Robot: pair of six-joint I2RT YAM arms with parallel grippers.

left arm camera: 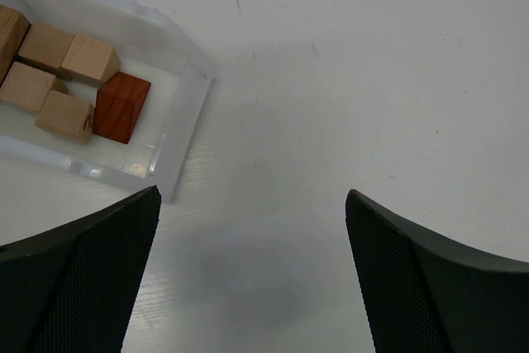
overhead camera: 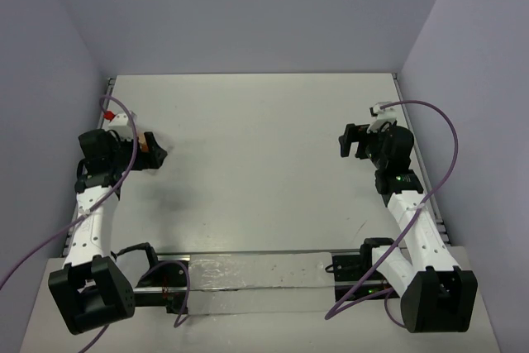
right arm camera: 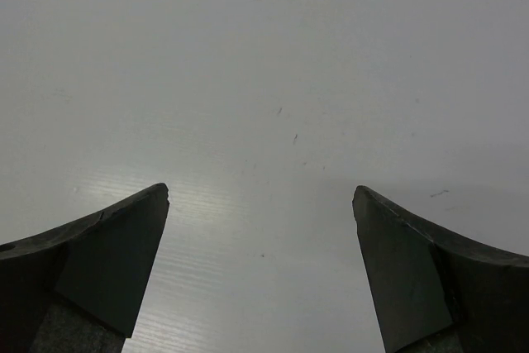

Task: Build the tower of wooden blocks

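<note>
The tower's wood blocks lie loose in a shallow clear plastic tray [left arm camera: 178,134] at the upper left of the left wrist view: several light tan blocks [left arm camera: 89,60] and one reddish-brown block [left arm camera: 121,107]. In the top view they show as a small tan and red patch [overhead camera: 147,141] at the table's left side. My left gripper [left arm camera: 252,197] hangs open over bare table just right of the tray, nothing between its fingers [left arm camera: 91,279]. It sits beside the blocks in the top view [overhead camera: 155,156]. My right gripper [right arm camera: 260,192] is open and empty over bare table at the right [overhead camera: 345,143].
The white table [overhead camera: 264,163] is walled by pale purple panels at the back and both sides. Purple cables [overhead camera: 442,134] loop off both arms. A rail with the arm bases [overhead camera: 248,274] runs along the near edge.
</note>
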